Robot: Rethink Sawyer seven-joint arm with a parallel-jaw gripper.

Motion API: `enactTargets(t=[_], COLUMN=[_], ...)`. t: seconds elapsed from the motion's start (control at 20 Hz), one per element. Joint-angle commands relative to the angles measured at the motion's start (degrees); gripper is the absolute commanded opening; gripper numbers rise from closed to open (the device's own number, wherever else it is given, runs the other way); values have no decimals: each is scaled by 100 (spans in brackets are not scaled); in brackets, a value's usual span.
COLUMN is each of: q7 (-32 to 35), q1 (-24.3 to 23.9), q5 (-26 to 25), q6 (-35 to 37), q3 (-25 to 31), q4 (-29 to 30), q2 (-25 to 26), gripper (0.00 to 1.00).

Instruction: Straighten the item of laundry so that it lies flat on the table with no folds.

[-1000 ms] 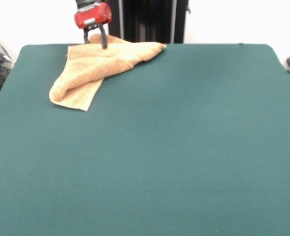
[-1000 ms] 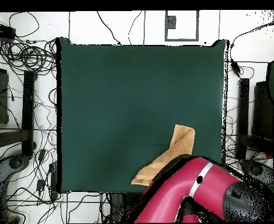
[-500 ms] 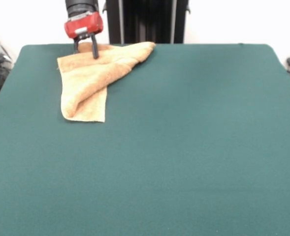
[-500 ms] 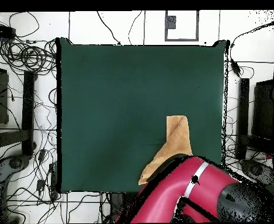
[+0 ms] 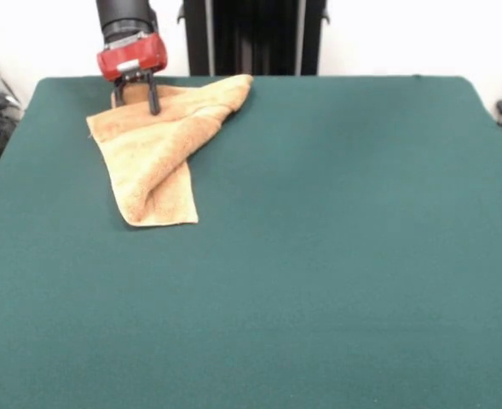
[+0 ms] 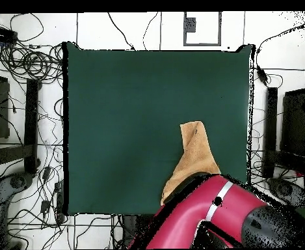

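Orange-tan terry towel (image 5: 157,145) lies folded near the dark green felt table's (image 5: 319,256) corner | my red gripper (image 5: 135,95) pinches its upper fold | I judge it soft, limp; best held at a corner.

The towel (image 5: 157,145) is soft, nubbly orange-tan terry cloth with a matt, looped pile, thick where it folds. The table (image 5: 319,256) wears a dark green felt-like cloth, matt and even. The gripper (image 5: 140,95) has a glossy red casing with dark fingers; the arm (image 6: 207,218) shines smooth red.
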Motion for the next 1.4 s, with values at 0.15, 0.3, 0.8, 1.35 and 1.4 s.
enactTargets(t=[0.15,0.3,0.8,1.35,1.4], q7=[-299,-276,-367,61,46], q1=[179,155,164,158,152], q5=[422,438,664,524,545], q6=[305,267,345,569,564], q3=[1122,1153,1089,1128,1130], q4=[-1318,-1349,-1180,-1184,-1168], q2=[241,236,158,122,126], gripper=[100,100,100,0,0])
